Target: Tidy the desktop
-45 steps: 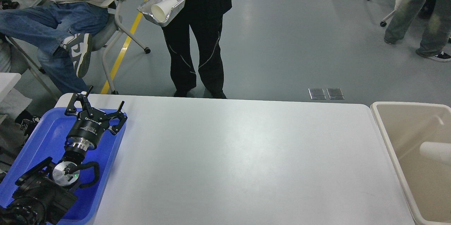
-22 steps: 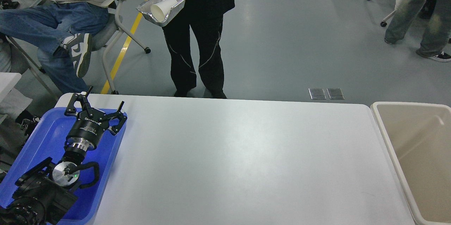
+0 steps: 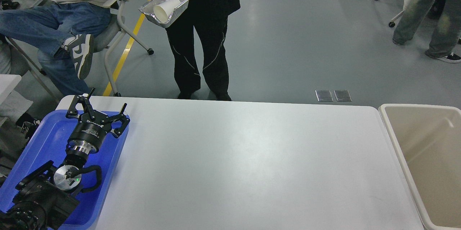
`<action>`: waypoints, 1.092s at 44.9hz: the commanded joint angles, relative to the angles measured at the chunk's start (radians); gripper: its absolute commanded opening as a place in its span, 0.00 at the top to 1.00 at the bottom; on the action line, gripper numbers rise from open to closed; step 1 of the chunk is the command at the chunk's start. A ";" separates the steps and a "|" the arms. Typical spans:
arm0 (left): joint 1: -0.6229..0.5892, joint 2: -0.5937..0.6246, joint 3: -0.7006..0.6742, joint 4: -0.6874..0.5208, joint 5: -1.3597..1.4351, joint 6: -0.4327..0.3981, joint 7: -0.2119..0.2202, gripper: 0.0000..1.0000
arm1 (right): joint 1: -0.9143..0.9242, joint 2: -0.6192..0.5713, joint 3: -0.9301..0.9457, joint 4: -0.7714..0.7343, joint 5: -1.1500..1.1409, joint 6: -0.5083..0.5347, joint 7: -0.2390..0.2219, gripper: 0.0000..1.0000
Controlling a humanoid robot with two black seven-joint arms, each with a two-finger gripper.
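Now the left gripper (image 3: 98, 109) hangs open and empty over the blue tray (image 3: 39, 140) at the desktop's (image 3: 252, 165) far-left corner, bare surface stretching rightward.

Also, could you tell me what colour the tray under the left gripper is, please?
The tray is bright blue, seen clearly in the head view.

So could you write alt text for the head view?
A wide white-grey desktop with a blue tray at its left, over which the robot's open left claw hangs. A beige bin stands right; beyond, a person holds a foil tray with a paper cup.
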 commanded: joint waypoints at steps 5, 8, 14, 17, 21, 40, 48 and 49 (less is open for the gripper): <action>0.000 0.000 0.000 0.000 0.000 0.000 0.000 0.00 | 0.029 -0.079 0.238 0.043 0.011 0.309 -0.051 0.01; 0.000 0.000 0.000 0.000 0.000 0.000 0.000 0.00 | 0.023 -0.109 0.268 0.100 0.009 0.348 -0.049 0.01; 0.000 0.000 0.000 0.000 0.000 0.000 0.000 0.00 | 0.002 -0.153 0.308 0.284 0.004 0.369 -0.042 0.01; 0.000 0.000 0.000 0.000 0.000 0.000 0.000 0.00 | -0.025 -0.170 0.353 0.379 0.001 0.368 -0.040 0.01; 0.001 0.000 0.000 0.000 0.000 0.000 0.000 0.00 | -0.057 -0.167 0.422 0.494 -0.017 0.365 -0.039 0.01; 0.001 0.000 0.000 0.000 0.000 0.000 0.000 0.00 | -0.147 0.014 0.589 0.625 -0.264 0.276 0.138 0.01; 0.001 0.000 0.000 0.000 0.000 0.000 0.000 0.00 | -0.150 0.048 0.578 0.625 -0.273 0.221 0.230 0.01; 0.000 0.000 0.000 0.000 0.000 0.000 0.000 0.00 | -0.150 0.051 0.571 0.625 -0.275 0.213 0.242 0.01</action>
